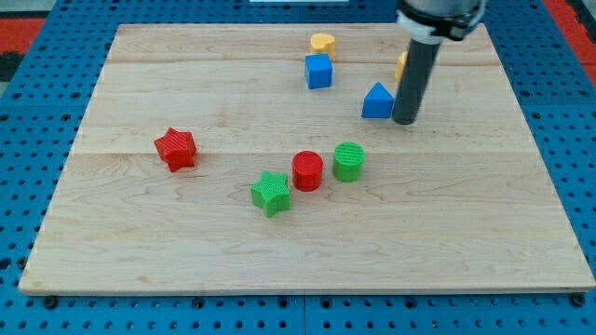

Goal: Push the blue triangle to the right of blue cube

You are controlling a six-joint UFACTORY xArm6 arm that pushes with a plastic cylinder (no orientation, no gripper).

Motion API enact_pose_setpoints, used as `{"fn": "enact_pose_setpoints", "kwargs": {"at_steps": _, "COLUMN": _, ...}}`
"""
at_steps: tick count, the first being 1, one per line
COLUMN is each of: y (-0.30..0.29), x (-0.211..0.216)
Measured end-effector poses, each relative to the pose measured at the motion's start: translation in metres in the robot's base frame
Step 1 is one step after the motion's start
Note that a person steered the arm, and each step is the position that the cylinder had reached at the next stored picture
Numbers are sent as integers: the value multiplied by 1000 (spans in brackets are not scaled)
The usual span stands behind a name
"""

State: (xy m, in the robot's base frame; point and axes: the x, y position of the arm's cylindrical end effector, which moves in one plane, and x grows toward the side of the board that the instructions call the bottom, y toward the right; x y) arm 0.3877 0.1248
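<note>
Progress so far, on the pale wooden counter [140,251]: small blue plastic cube [318,71] is sitting top-centre, blue plastic triangle block [377,101] is lying right of it but lower. No claw here, nothing held; my tip [404,121] is touching the triangle's right side, so it's probably needing a nudge upward.

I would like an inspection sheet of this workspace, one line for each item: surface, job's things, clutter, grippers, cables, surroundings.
Surface: pale wooden board, flat, no damage seen.
Job's things: blue triangle lies lower right of the blue cube, apart from it.
Clutter: yellow block just above the cube; another yellow block partly hidden behind the rod; red star; green star; red cylinder; green cylinder.
Grippers: none; my tip stands right beside the triangle's right side.
Cables: nothing seen.
Surroundings: blue perforated base around the board.
</note>
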Motion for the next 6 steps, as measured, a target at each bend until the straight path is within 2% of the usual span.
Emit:
{"fn": "enact_pose_setpoints", "kwargs": {"at_steps": 1, "y": -1, "x": -45}}
{"fn": "enact_pose_setpoints", "kwargs": {"at_steps": 2, "y": 20, "x": -26}}
{"fn": "enact_pose_setpoints", "kwargs": {"at_steps": 3, "y": 8, "x": -7}}
{"fn": "enact_pose_setpoints", "kwargs": {"at_steps": 4, "y": -41, "x": -56}}
{"fn": "enact_pose_setpoints", "kwargs": {"at_steps": 5, "y": -98, "x": -35}}
{"fn": "enact_pose_setpoints", "kwargs": {"at_steps": 6, "y": -202, "x": -28}}
